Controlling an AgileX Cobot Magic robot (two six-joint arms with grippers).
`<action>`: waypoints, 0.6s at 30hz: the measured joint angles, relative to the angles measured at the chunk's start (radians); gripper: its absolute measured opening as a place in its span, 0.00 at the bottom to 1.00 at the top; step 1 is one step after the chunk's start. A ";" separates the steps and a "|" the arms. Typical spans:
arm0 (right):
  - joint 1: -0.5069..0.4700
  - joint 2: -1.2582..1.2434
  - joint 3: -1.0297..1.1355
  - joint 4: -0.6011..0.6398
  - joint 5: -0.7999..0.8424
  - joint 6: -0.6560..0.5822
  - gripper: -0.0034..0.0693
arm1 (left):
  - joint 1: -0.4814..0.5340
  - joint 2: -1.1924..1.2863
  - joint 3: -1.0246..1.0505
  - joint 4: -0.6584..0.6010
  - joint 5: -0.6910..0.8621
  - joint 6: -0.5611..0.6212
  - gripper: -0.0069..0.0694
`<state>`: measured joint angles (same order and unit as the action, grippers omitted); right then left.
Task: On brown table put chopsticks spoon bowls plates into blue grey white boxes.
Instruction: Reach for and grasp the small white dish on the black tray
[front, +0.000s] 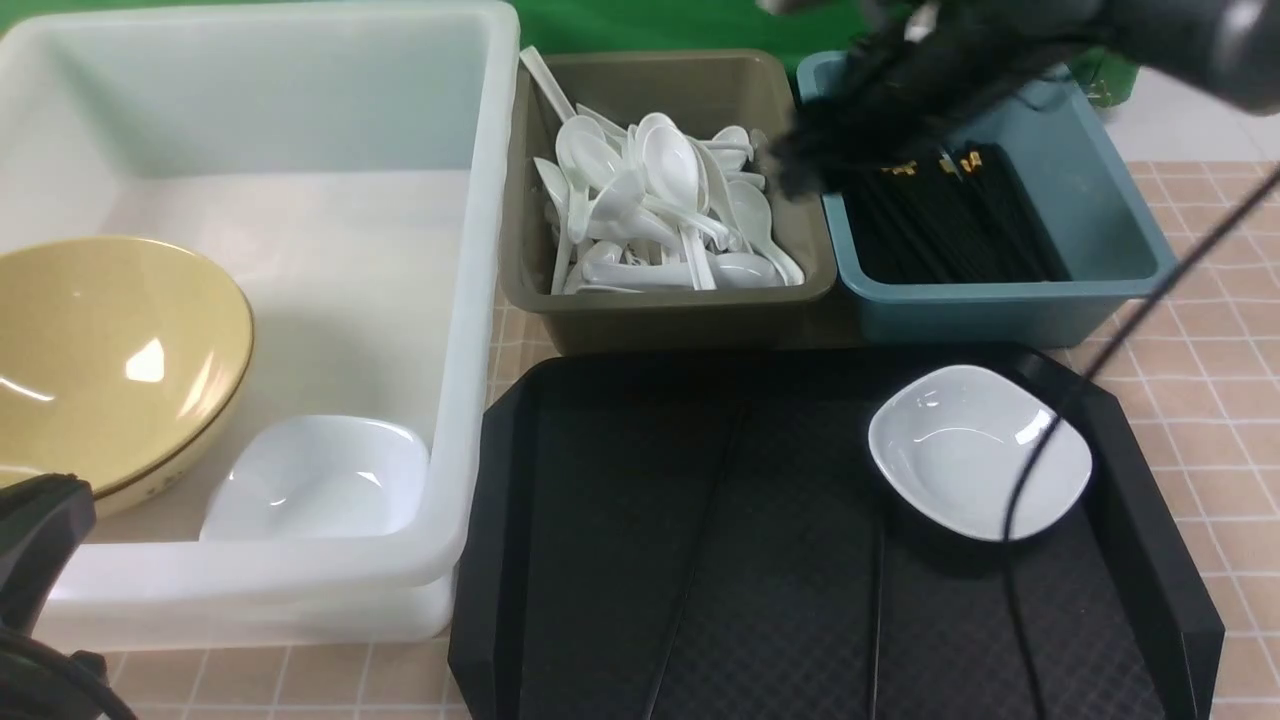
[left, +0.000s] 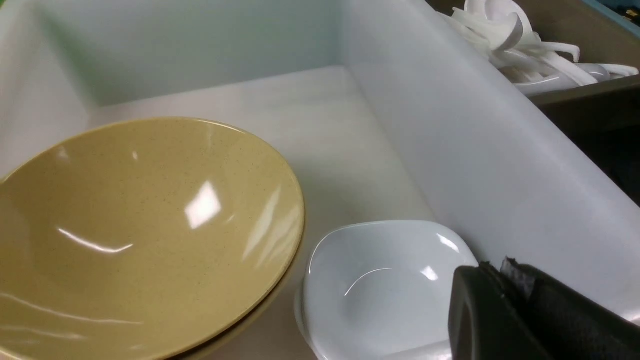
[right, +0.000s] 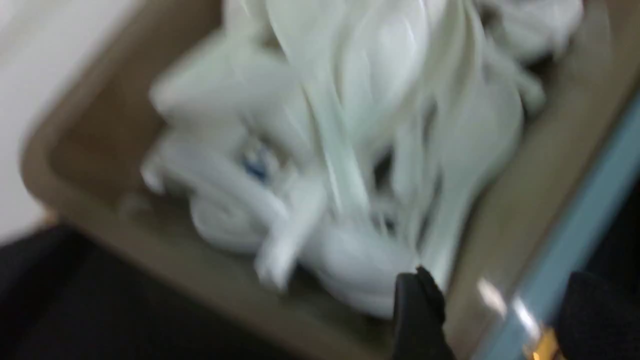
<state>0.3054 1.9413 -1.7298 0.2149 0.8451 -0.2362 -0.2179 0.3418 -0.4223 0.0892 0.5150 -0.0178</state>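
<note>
A yellow bowl (front: 110, 360) and a small white dish (front: 320, 480) lie in the white box (front: 470, 300). White spoons (front: 660, 210) fill the grey box (front: 680, 315). Black chopsticks (front: 950, 225) lie in the blue box (front: 1110, 200). Another small white dish (front: 975, 450) sits on the black tray (front: 700, 560). My right gripper (front: 800, 165) is blurred, open and empty; in the right wrist view it (right: 500, 300) straddles the wall between the grey and blue boxes. My left gripper (left: 492, 270) is shut and empty, beside the small white dish (left: 380, 290) near the white box's front corner.
The three boxes stand in a row at the back, with the black tray in front of the grey and blue ones. A black cable (front: 1100, 370) from my right arm hangs across the tray's dish. Tiled brown table (front: 1220, 340) shows at the right.
</note>
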 joint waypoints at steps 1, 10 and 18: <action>-0.036 -0.044 0.102 -0.005 0.016 0.004 0.62 | 0.000 0.000 0.000 0.000 0.000 0.000 0.10; -0.116 -0.176 0.525 -0.060 -0.109 0.010 0.67 | 0.000 -0.019 0.000 -0.008 -0.010 -0.001 0.10; -0.125 -0.113 0.538 -0.105 -0.192 -0.048 0.71 | 0.000 -0.019 0.000 -0.019 -0.011 -0.001 0.10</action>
<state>0.1808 1.8282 -1.1920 0.1098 0.6533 -0.2846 -0.2179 0.3230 -0.4223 0.0700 0.5041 -0.0186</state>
